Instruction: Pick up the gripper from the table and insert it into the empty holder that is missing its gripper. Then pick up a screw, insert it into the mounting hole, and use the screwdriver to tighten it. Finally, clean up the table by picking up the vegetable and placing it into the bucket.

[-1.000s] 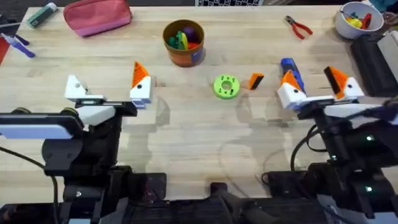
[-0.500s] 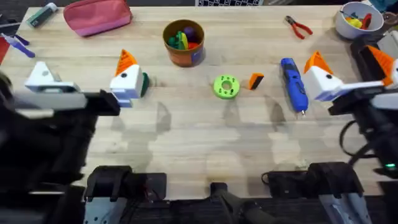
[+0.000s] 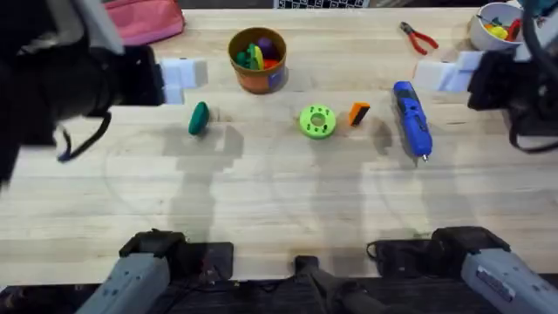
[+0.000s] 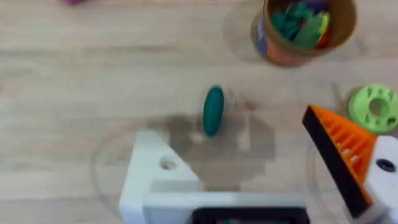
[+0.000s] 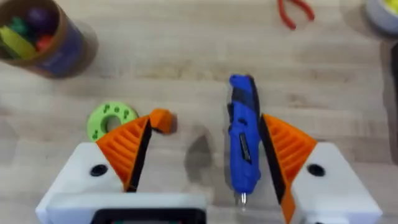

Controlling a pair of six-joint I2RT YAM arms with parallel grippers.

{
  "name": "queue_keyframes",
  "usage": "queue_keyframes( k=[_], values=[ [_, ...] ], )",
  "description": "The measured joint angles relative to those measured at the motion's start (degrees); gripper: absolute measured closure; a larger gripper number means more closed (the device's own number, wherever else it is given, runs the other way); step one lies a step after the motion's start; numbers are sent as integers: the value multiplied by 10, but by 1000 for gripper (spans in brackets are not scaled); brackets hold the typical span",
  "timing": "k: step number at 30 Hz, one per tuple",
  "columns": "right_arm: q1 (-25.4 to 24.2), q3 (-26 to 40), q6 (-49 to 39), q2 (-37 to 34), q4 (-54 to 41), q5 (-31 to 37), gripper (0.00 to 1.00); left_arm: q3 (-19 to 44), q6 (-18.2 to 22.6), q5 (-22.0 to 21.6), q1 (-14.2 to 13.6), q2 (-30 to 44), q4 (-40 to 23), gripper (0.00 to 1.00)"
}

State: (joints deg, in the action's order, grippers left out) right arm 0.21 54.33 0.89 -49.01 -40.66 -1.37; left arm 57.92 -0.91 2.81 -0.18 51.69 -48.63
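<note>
The small orange ribbed gripper [image 3: 358,113] lies on the table [image 3: 279,201] beside a green holed disc [image 3: 316,121]; it also shows in the right wrist view [image 5: 163,120]. My left gripper [image 4: 230,146] hangs open high over the dark green vegetable [image 4: 212,111] [image 3: 199,118]. One of its fingers is a bare white mount [image 4: 152,177] with the mounting hole [image 4: 168,163]; the other carries an orange pad [image 4: 339,155]. My right gripper [image 5: 205,137] is open above the blue screwdriver [image 5: 244,146] [image 3: 412,118], with both orange pads in place. The orange bucket [image 3: 257,59] stands at the back centre.
Red-handled pliers [image 3: 418,37] and a white bowl [image 3: 497,26] sit at the back right. A pink pouch [image 3: 139,22] lies at the back left. Both arms are raised close under the overhead camera, dark and blurred.
Both arms have risen and swung outward and toward the table's far side. The vegetable and the screwdriver, partly covered before, now lie in plain view.
</note>
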Motion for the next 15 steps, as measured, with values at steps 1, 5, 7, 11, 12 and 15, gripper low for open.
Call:
queue_keyframes(
  k=[1, 5, 7, 11, 12, 15],
  values=[
    [0, 16, 0, -20, -19, 0, 9, 14, 0, 2, 0, 22, -16, 16],
    [0, 70, 0, -89, -92, 0, 8, 66, 0, 6, 0, 113, -67, 15],
    [0, 80, 0, -106, -112, 0, 8, 80, 0, 6, 0, 141, -74, 15],
    [0, 82, 0, -117, -125, 0, 8, 87, 0, 6, 0, 180, -78, 15],
    [0, 82, 0, -117, -126, 0, 7, 87, 0, 6, 0, 186, -78, 16],
    [0, 83, 0, -117, -125, 0, 8, 87, 14, 6, 0, 201, -77, 15]
  ],
)
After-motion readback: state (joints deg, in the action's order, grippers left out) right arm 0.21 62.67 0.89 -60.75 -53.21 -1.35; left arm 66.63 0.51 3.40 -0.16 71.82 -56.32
